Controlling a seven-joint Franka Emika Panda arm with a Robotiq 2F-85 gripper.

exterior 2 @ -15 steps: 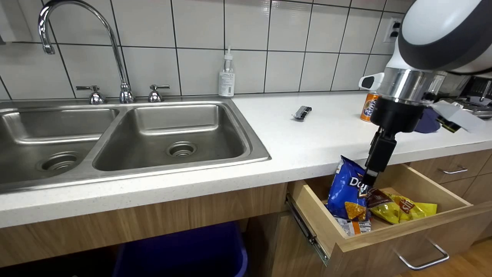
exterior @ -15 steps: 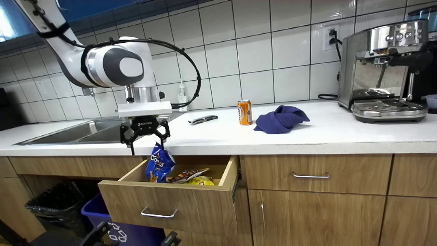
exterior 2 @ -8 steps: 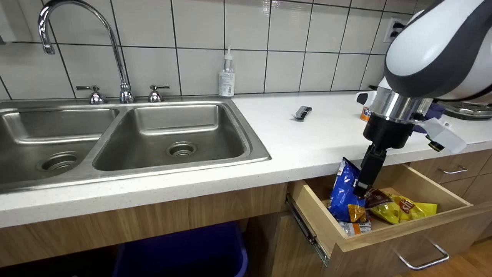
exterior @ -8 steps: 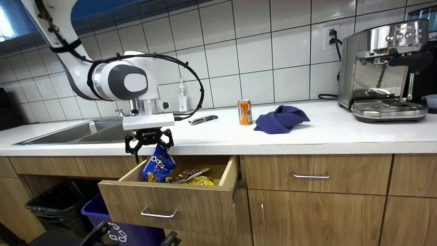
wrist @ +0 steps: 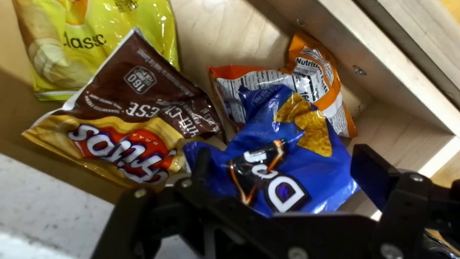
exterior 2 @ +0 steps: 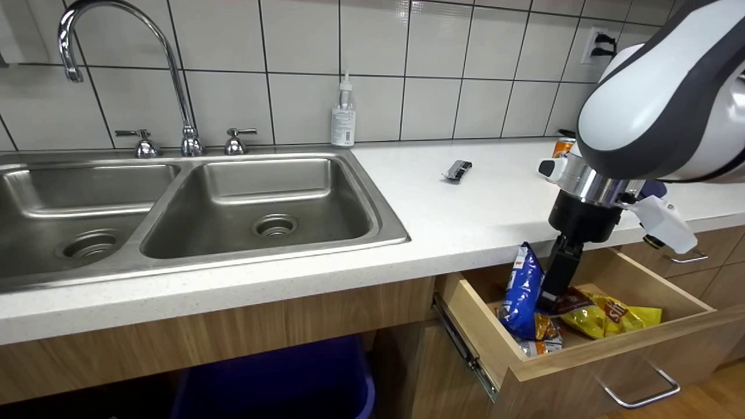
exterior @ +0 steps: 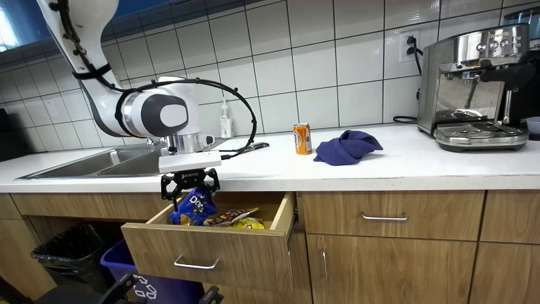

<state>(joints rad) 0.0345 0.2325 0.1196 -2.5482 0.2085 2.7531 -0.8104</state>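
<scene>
I have the gripper (wrist: 280,150) spread wide, astride the blue chip bag (exterior 2: 522,299) (contact is unclear); the bag sits inside the drawer (exterior: 223,249), near the edge closest to the sink (exterior 2: 389,230).

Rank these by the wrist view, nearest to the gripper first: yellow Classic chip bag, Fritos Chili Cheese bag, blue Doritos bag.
1. Blue Doritos bag: seen between the two sides of the open gripper.
2. Fritos Chili Cheese bag: next over, to the left in the picture.
3. Yellow Classic chip bag: at the upper left, partly hidden by number 2.
</scene>
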